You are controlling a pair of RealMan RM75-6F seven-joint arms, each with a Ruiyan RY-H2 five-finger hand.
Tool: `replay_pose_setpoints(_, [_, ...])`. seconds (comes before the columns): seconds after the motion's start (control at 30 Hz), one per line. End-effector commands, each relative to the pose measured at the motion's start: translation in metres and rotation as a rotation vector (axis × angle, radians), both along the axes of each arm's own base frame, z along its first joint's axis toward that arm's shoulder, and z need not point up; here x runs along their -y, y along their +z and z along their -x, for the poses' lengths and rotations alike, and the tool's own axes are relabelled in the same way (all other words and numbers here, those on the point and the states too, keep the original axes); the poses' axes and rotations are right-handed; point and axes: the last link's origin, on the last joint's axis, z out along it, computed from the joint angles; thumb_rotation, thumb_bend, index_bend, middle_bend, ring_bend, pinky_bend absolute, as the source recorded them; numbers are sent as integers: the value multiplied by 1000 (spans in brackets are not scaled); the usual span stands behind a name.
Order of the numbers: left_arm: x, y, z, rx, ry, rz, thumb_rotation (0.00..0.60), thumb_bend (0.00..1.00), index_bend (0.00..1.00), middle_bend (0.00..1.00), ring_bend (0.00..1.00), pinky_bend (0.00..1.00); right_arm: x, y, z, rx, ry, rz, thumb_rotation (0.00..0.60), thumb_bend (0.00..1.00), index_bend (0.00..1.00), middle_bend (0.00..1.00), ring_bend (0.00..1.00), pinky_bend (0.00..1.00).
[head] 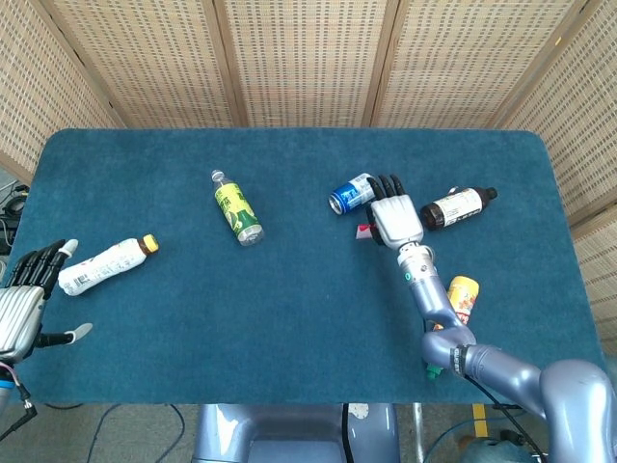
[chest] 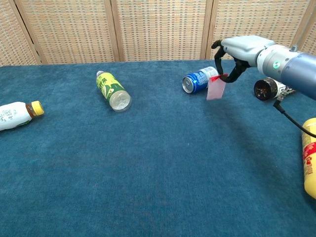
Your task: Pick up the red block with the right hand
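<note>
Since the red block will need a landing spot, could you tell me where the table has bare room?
The widest bare patch is the near centre of the table, between the green bottle and the yellow can. It is crowded around the right hand, with the blue can and dark bottle close by.

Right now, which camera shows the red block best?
The chest view: the red block hangs clear of the table, pinched in the right hand, its whole face visible. In the head view only a small red edge peeks out beside the hand.
</note>
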Motion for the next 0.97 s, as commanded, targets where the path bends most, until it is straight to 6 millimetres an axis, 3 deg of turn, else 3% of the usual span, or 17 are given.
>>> replay_pose_setpoints(0.03, [0, 1, 0, 2, -2, 1, 600, 0, 0, 0, 0, 0, -1, 17, -20, 109, 20, -15, 600, 679, 753, 145, 0, 0])
replay_pose_setpoints(0.13, [1, 1, -1, 10, -4, 4, 600, 0, 0, 0, 0, 0, -18, 20, -49, 359, -10, -153, 600, 675, 731, 145, 0, 0])
replay_pose_setpoints(0.27, [2, 2, -1, 15, -8, 5, 600, 0, 0, 0, 0, 0, -41, 21, -73, 538, -69, -355, 600, 669, 651, 145, 0, 0])
replay_pose_setpoints(0.53, [4, 6, 0, 24, -9, -5, 600, 0, 0, 0, 0, 0, -74, -8, -97, 667, -131, -605, 600, 659, 662, 146, 0, 0])
replay_pose_setpoints(0.8, [4, 5, -1, 24, -13, 7, 600, 0, 0, 0, 0, 0, -87, -28, -105, 684, -141, -673, 600, 656, 616, 145, 0, 0])
replay_pose_setpoints(0.93, [4, 6, -1, 26, -15, 1, 600, 0, 0, 0, 0, 0, -92, -36, -108, 684, -143, -693, 600, 657, 870, 146, 0, 0])
replay_pose_setpoints(0.97, [4, 6, -1, 26, -15, 0, 600, 0, 0, 0, 0, 0, -93, -37, -108, 685, -145, -697, 600, 657, 875, 146, 0, 0])
